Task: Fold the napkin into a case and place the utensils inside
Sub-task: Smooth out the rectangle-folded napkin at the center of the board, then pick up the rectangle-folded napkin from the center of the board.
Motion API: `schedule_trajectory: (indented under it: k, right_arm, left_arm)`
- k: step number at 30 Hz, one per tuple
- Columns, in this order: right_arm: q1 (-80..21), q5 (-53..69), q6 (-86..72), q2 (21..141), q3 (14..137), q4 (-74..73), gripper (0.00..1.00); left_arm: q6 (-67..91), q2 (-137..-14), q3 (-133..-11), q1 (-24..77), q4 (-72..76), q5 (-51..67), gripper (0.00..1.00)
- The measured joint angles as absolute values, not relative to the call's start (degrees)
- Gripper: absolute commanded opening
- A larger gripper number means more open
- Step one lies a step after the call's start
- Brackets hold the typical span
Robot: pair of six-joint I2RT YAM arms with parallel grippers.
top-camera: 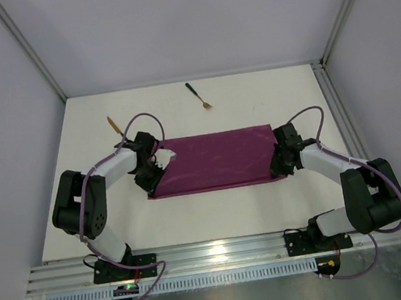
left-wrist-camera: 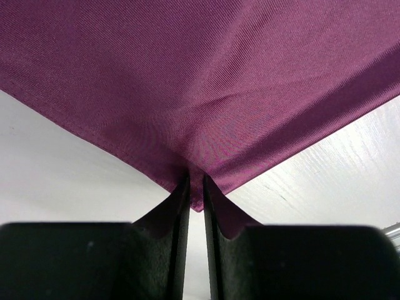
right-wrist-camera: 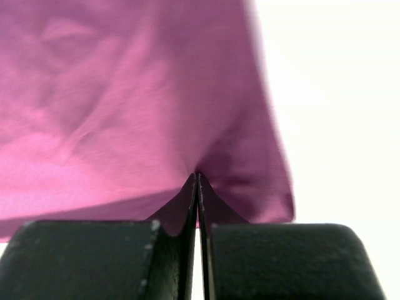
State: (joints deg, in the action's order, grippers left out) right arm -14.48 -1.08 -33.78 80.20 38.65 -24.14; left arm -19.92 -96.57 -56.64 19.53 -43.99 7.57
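Note:
The magenta-purple napkin (top-camera: 217,161) lies as a wide flat band in the middle of the white table. My left gripper (top-camera: 154,178) is at its left end, shut on a corner of the napkin (left-wrist-camera: 206,94); the cloth shows between the fingertips (left-wrist-camera: 195,187). At the right end, my right gripper (top-camera: 278,163) pinches the napkin's edge (right-wrist-camera: 125,112), jaws pressed together on the cloth (right-wrist-camera: 198,178). The fork (top-camera: 199,96), black handle and gold head, rests at the far middle of the table. The knife (top-camera: 114,125) lies at the far left, partly behind the left arm's cable.
A ribbed aluminium rail (top-camera: 222,254) with both arm bases runs along the near edge. Grey walls and frame posts (top-camera: 24,47) close in the table on three sides. White tabletop (top-camera: 254,106) lies between the napkin and the far wall.

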Motion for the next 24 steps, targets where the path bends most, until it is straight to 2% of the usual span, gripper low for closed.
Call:
schedule_trajectory:
  k: [11, 14, 15, 18, 24]
  right_arm:
    - [-8.4, -6.0, -34.2, 71.7, 37.2, -32.6, 0.04]
    - [-7.3, -6.7, -34.3, 68.3, 38.0, -34.9, 0.12]
    - [-7.1, -6.9, -34.3, 67.3, 38.2, -35.3, 0.22]
    - [-6.7, -6.7, -35.1, 65.1, 38.3, -35.7, 0.40]
    - [-6.2, -4.4, -36.9, 65.7, 36.2, -33.6, 0.44]
  left_arm:
    - [-20.5, -95.4, -55.7, 19.5, -43.3, 8.5, 0.21]
    - [-21.1, -95.1, -55.7, 19.5, -43.5, 9.2, 0.25]
    - [-21.3, -95.0, -55.8, 19.5, -43.5, 9.3, 0.27]
    - [-21.5, -94.6, -55.9, 19.5, -43.5, 10.2, 0.29]
    - [-21.7, -91.2, -56.6, 19.5, -44.6, 10.5, 0.30]
